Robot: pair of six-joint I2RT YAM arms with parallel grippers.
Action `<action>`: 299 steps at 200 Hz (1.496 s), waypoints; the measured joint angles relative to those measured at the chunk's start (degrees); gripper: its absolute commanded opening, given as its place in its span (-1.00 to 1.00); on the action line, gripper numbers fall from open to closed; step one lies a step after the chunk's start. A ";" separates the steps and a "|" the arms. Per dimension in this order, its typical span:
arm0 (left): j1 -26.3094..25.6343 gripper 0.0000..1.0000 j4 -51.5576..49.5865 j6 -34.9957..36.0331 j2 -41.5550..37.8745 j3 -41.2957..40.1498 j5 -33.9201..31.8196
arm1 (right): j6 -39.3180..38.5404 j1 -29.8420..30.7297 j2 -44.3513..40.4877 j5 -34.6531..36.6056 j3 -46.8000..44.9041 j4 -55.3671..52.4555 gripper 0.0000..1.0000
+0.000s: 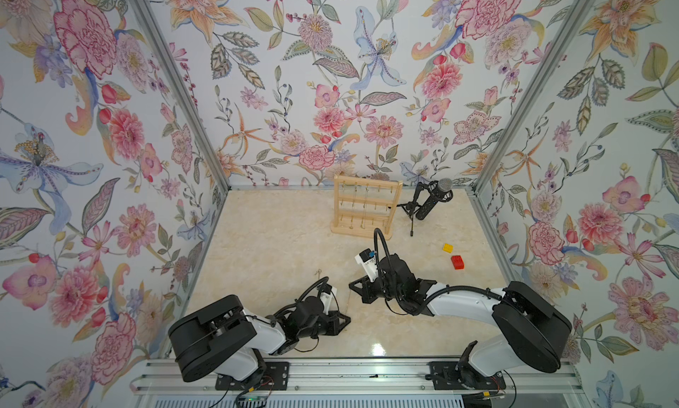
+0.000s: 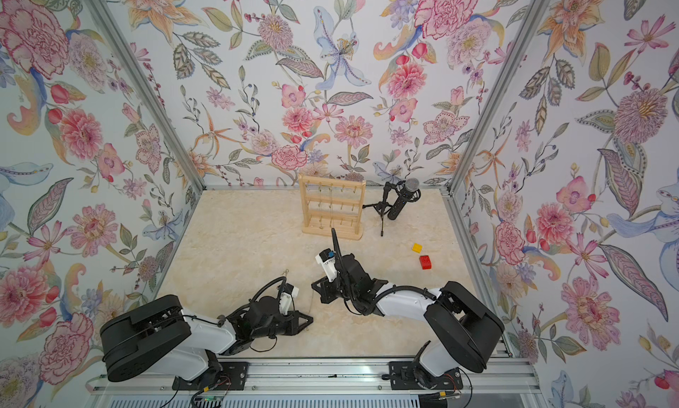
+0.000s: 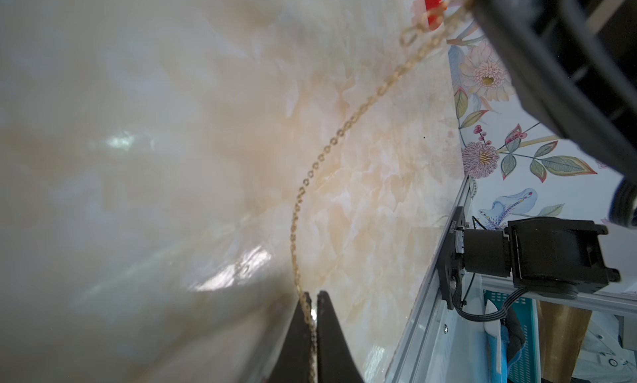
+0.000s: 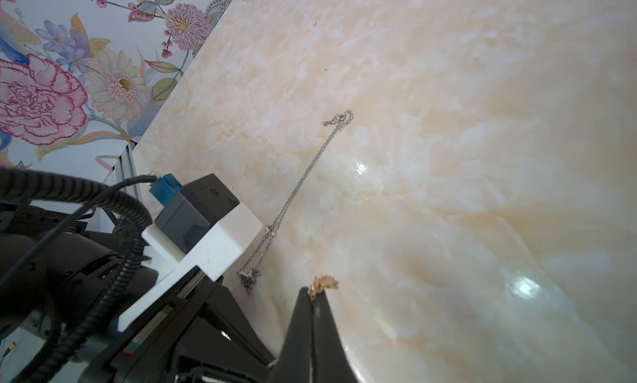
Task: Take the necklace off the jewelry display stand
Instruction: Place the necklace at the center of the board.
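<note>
The wooden jewelry display stand [image 1: 367, 229] [image 2: 332, 232] stands at the back of the table, with thin chains still hanging from its pegs. A gold necklace [image 3: 331, 143] is off the stand and stretched low over the table between my two grippers near the front. My left gripper [image 3: 313, 295] [image 1: 347, 320] has its jaws a sliver apart, with the chain running between them. My right gripper [image 4: 312, 293] [image 1: 351, 285] is shut on the necklace's other end, and a gold clump [image 4: 324, 282] sticks out at its tips. The chain shows faintly in a top view [image 2: 311, 303].
A silver necklace [image 4: 303, 181] [image 1: 319, 273] lies flat on the table beside my left wrist. A black microphone on a tripod [image 1: 430, 198] stands right of the stand. A yellow brick [image 1: 447, 247] and a red brick [image 1: 457, 261] lie at the right.
</note>
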 measured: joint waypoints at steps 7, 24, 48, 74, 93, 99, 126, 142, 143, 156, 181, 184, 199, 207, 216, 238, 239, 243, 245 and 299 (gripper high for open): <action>-0.04 -0.78 -0.52 0.09 0.02 0.55 -0.20 | -0.11 0.00 0.42 -0.02 0.37 0.02 -1.00; -0.13 -0.72 -1.33 0.59 0.02 1.53 -0.50 | -0.22 0.00 1.55 -0.07 1.40 0.33 -1.00; -0.15 -0.67 -2.49 1.09 0.02 1.99 -1.51 | -0.42 -0.02 2.91 -0.22 2.36 0.72 -1.00; -0.15 -0.61 -3.52 1.11 0.02 1.99 -2.03 | -0.55 -0.24 3.50 -0.31 2.78 0.90 -1.00; -0.15 -0.53 -3.48 1.29 0.00 2.10 -2.14 | -0.59 -0.46 3.72 -0.52 3.08 0.92 -1.00; -0.17 -0.52 -3.50 1.29 0.00 2.16 -2.23 | -0.59 -0.57 3.80 -0.66 3.17 1.01 -1.00; -0.20 -0.43 -3.74 1.27 -0.52 2.19 -3.19 | -0.59 -0.83 4.17 -0.72 3.28 1.33 -1.00; -0.20 -0.41 -4.26 1.29 -1.07 2.19 -3.54 | -0.59 -0.87 4.24 -0.72 3.30 1.36 -1.00; -0.20 -0.41 -4.28 1.29 -1.09 2.19 -3.56 | -0.59 -0.90 4.24 -0.72 3.30 1.36 -1.00; -0.20 -0.41 -4.72 1.27 -1.44 2.19 -3.85 | -0.59 -0.90 4.28 -0.72 3.30 1.36 -1.00; -0.35 -0.41 -5.79 1.27 -2.60 2.12 -5.05 | -0.61 -1.11 4.31 -0.76 3.32 1.36 -1.00; -0.39 -0.40 -5.90 1.27 -2.75 2.10 -5.16 | -0.61 -1.18 4.31 -0.76 3.32 1.36 -1.00; -0.76 -0.38 -6.27 1.25 -3.82 1.79 -6.03 | -0.59 -1.27 4.57 -0.76 3.43 1.38 -1.00; -0.85 -0.37 -6.51 1.22 -4.39 1.60 -6.40 | -0.59 -1.31 4.85 -0.83 3.52 1.42 -1.00; -1.01 -0.35 -6.88 1.18 -4.98 1.44 -6.64 | -0.59 -1.31 5.18 -0.92 3.52 1.51 -1.00; -1.27 -0.28 -7.34 1.05 -5.70 1.38 -7.69 | -0.59 -1.31 6.03 -1.11 3.54 1.53 -1.00; -1.27 -0.28 -7.37 1.05 -5.70 1.38 -7.72 | -0.59 -1.31 6.05 -1.11 3.54 1.53 -1.00; -1.33 -0.26 -7.37 1.05 -5.73 1.38 -7.74 | -0.59 -1.31 6.25 -1.16 3.54 1.53 -1.00; -1.33 -0.25 -7.41 1.03 -5.75 1.38 -7.78 | -0.59 -1.31 6.32 -1.18 3.54 1.51 -1.00; -2.34 -0.08 -10.97 1.01 -8.81 1.36 -10.73 | -0.59 -1.62 7.30 -1.73 4.44 1.57 -1.00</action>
